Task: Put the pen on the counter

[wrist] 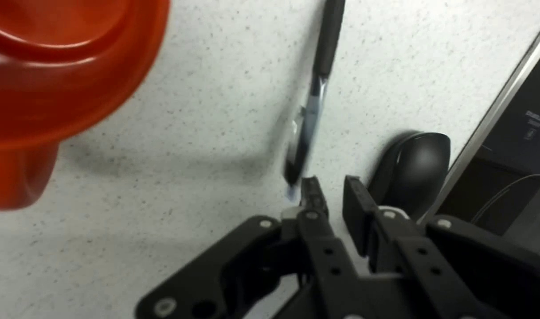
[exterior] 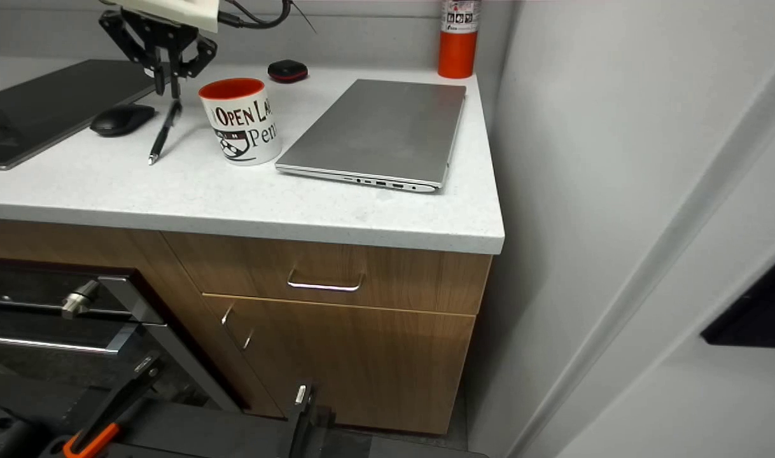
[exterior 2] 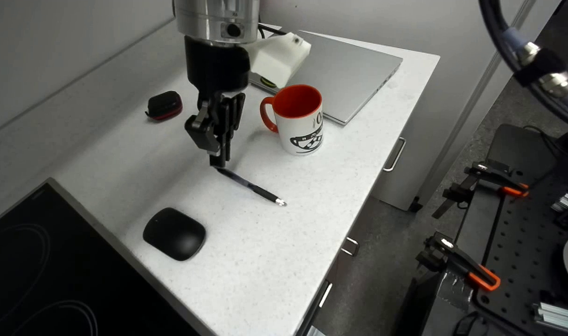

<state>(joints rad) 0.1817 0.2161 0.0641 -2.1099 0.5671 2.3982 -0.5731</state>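
The pen (exterior 2: 250, 185) is slim, with a silver tip, a black grip and a paler barrel whose far end blurs dark in the wrist view. It slants, tip toward the front edge of the counter (exterior: 235, 191), a broad white, speckled surface. The pen's shadow parts from it toward the far end; whether that end touches down cannot be told.

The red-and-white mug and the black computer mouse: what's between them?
The pen is between the mug and the mouse; both exterior views and the wrist view show it.
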